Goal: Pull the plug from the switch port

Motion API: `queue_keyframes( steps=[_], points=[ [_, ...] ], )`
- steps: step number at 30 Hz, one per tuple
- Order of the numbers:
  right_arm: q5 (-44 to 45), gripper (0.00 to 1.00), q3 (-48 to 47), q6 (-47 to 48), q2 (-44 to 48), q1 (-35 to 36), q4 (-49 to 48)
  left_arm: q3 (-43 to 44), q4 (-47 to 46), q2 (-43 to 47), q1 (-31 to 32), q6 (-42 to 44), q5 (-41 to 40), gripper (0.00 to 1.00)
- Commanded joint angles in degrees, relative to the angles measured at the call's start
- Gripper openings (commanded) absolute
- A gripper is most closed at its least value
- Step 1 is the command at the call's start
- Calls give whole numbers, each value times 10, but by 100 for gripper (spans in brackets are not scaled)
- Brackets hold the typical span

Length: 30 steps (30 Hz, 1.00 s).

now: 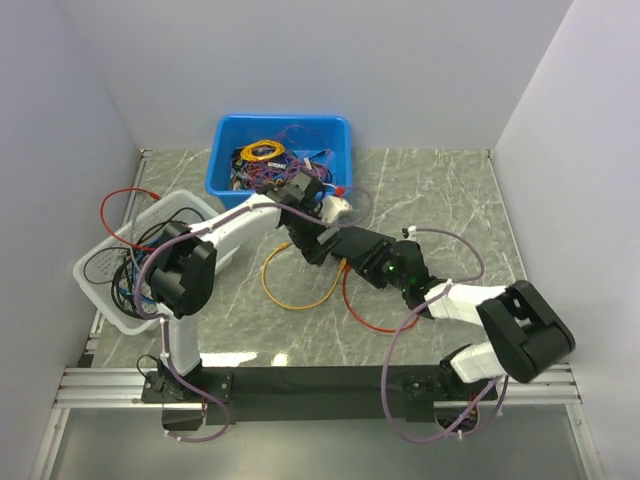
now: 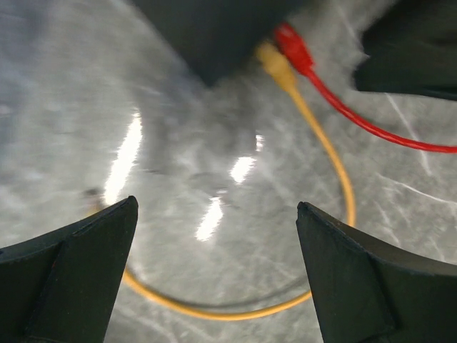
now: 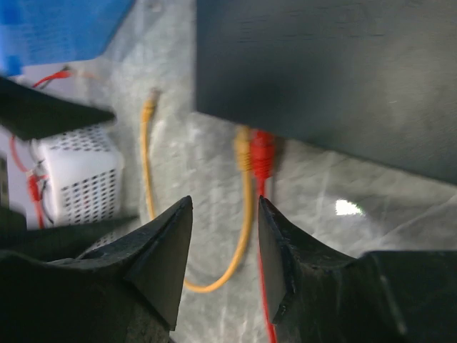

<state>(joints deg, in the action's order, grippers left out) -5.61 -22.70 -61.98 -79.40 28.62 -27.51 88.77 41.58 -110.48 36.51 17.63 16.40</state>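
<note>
The switch [image 3: 335, 71] is a flat matte-black box lying on the marble table. A yellow plug [image 3: 243, 146] and a red plug [image 3: 262, 151] sit side by side in its edge. My right gripper [image 3: 225, 204] is open with a narrow gap, just short of the two plugs, with their cables running past its jaws. My left gripper [image 2: 214, 214] is wide open and empty above the yellow cable loop [image 2: 214, 311], below the switch [image 2: 214, 36] and the red plug [image 2: 293, 39]. In the top view both grippers [image 1: 316, 248] [image 1: 352, 262] meet mid-table and mostly hide the switch.
A blue bin [image 1: 280, 155] of tangled cables stands at the back. A white basket [image 1: 130, 260] with cables sits at the left. The yellow cable [image 1: 290, 295] and the red cable [image 1: 365, 315] loop over the table toward the front. A loose yellow plug end [image 3: 148, 107] lies nearby.
</note>
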Motion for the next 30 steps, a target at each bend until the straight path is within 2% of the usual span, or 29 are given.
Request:
queue_keyframes(
  steps=[1,9,22,25,28,30],
  points=[
    [14,48,-12,-19,-44,-4,-50,-32,-20,31,25,-12,28,99],
    [49,44,16,-70,-109,-9,-132,-62,-27,52,38,-8,21,99],
    [44,40,14,-119,-217,-21,-244,-35,-13,46,38,-3,10,99],
    [48,32,16,-116,-227,-22,-252,-33,-9,47,39,-1,13,99],
    [52,20,14,-113,-235,-23,-263,-31,-9,46,38,0,13,99],
    [51,8,19,-116,-239,-25,-272,-29,-7,44,39,0,10,99]
  ],
)
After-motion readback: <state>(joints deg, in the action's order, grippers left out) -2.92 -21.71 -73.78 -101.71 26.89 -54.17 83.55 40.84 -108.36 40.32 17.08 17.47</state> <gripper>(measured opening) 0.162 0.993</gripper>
